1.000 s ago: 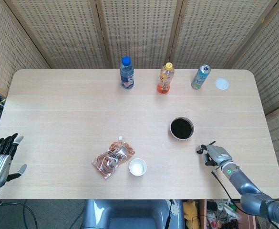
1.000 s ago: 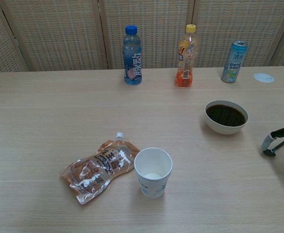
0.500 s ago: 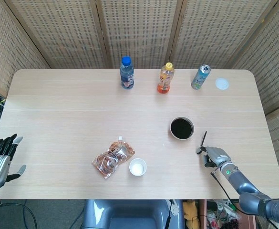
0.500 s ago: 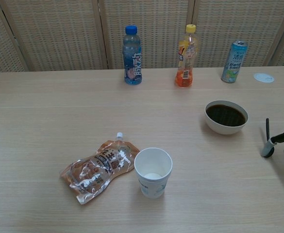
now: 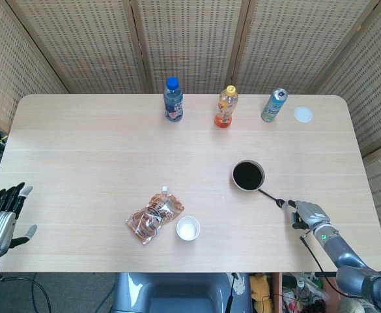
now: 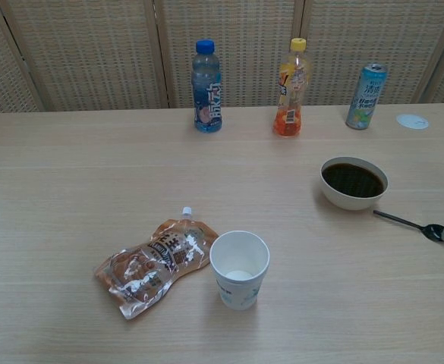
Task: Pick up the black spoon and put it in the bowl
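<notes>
The right hand is moving over the table's right side, fingertips touching the black spoon's scoop end — whether it grips is unclear. The spoon lies flat, handle reaching toward the bowl. The left hand hangs open, off-table.

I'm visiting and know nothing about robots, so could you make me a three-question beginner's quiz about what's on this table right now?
1. True or false: the black spoon lies inside the bowl.
2. Which hand is nearest the spoon?
A. left hand
B. right hand
3. Fill in: the paper cup stands beside a snack ____.

Key: 1 false, it lies on the table; 2 B; 3 pouch.
</notes>
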Controlling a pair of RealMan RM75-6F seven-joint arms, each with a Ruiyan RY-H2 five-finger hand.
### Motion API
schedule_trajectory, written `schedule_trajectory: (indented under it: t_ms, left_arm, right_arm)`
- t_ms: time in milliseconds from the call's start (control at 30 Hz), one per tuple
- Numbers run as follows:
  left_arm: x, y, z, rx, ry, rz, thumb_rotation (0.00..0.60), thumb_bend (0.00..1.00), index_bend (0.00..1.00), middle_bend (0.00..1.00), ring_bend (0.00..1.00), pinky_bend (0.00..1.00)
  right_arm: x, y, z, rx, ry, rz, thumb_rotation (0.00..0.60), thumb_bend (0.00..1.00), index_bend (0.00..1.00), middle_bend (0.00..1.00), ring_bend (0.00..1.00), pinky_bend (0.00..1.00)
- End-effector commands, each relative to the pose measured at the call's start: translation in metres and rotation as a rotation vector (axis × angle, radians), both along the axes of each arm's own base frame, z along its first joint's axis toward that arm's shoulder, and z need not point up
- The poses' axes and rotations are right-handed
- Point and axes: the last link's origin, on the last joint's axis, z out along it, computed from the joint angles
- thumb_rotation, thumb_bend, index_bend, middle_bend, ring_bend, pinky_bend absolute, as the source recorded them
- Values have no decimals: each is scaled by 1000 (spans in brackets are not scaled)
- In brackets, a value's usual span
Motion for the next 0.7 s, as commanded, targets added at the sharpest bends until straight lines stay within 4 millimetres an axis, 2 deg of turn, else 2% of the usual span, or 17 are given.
schedule_trajectory:
  t_ms: [33,233,367,700]
  left_arm:
    - [1,0,0,-1,1,-1,600,317,0,0,0,0]
    - [3,2,-1,-3,1,-6,600,317,0,0,0,0]
    - [3,1,-1,-2,0,-6,600,317,0,0,0,0]
    - [-2,-2,0,-1,-4,9,600,317,0,0,0,0]
  right_arm:
    - [-6,0,9,-29,6,-16,600,969,267,949,988,996]
    - [-12,-2,23,-65,27,-23,600,969,267,949,988,996]
    - [-9,-3,27,-76,24,-15,600,968,267,950,988,996]
    - [1,-3,11,-42,2,9,600,968,267,949,988,996]
